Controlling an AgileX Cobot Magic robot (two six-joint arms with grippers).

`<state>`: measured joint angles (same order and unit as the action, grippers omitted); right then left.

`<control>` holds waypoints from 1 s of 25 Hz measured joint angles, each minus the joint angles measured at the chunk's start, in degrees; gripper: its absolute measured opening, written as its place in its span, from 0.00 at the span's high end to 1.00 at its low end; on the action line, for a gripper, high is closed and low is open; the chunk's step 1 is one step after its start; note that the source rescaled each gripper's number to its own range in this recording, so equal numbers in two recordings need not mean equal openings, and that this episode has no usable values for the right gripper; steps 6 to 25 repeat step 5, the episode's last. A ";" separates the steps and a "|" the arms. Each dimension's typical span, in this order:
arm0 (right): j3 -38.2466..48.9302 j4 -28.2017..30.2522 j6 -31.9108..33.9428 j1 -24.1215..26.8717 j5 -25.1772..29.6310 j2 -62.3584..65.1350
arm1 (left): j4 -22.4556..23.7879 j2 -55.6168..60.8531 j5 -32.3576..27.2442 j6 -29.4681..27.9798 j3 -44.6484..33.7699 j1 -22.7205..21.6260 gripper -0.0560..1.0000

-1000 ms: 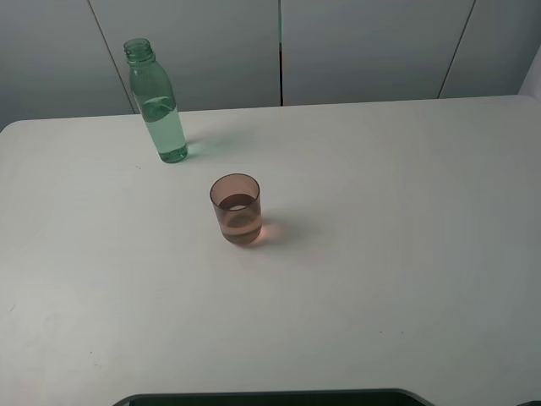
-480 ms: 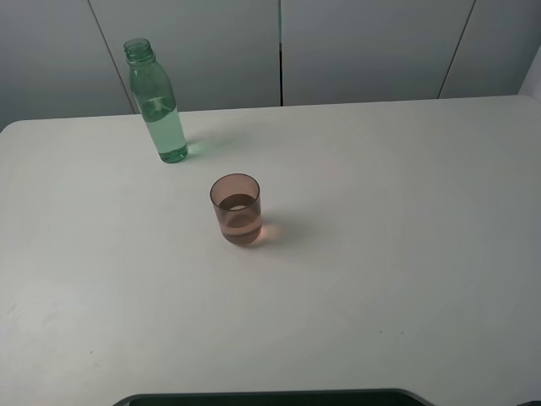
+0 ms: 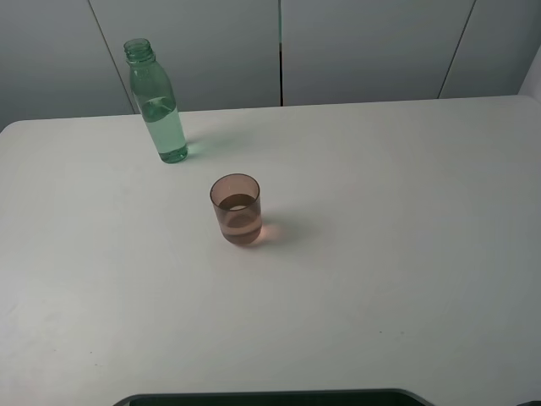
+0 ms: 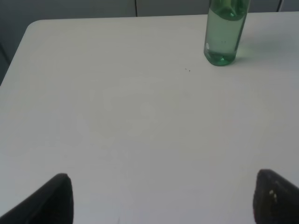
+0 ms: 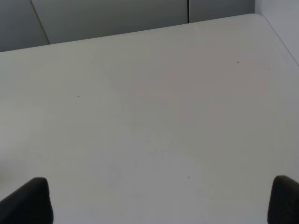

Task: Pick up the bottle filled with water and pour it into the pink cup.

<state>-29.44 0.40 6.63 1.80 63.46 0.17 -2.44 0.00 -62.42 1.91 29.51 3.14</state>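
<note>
White and matte, the bench (image 3: 380, 254) runs back to grey wall panels (image 3: 363, 46) split by dark vertical seams.

Tall, slim, clear green-tinted plastic bottle (image 3: 156, 103): stands upright near the far left of the bench, long axis vertical, uncapped threaded neck pointing up, partly filled with water. It is free-standing; nothing touches it.

Small translucent pinkish-brown plastic cup (image 3: 236, 210): upright, mouth up, nearer the camera and to the right of the bottle, clearly apart from it. A layer of liquid shows inside it.

Left claw (image 4: 161, 198): only two dark fingertips (image 4: 51, 200) show at the edge of the left wrist view, spread wide with bare bench between them; released, holding nothing. It is high over the bench and faces the bottle's base from well back.

Right claw (image 5: 161, 200): two dark fingertips (image 5: 28, 200) likewise set wide apart over bare bench, gripping nothing.

Neither arm appears in the high view.
</note>
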 joint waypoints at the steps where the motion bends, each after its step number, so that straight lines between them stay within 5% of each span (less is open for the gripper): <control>1: 0.00 0.00 0.00 0.00 0.00 0.00 | 0.00 0.00 0.00 0.00 0.00 0.00 0.07; 25: 0.00 0.00 0.00 0.00 0.00 0.00 | 0.00 0.00 0.00 0.00 0.00 0.00 0.07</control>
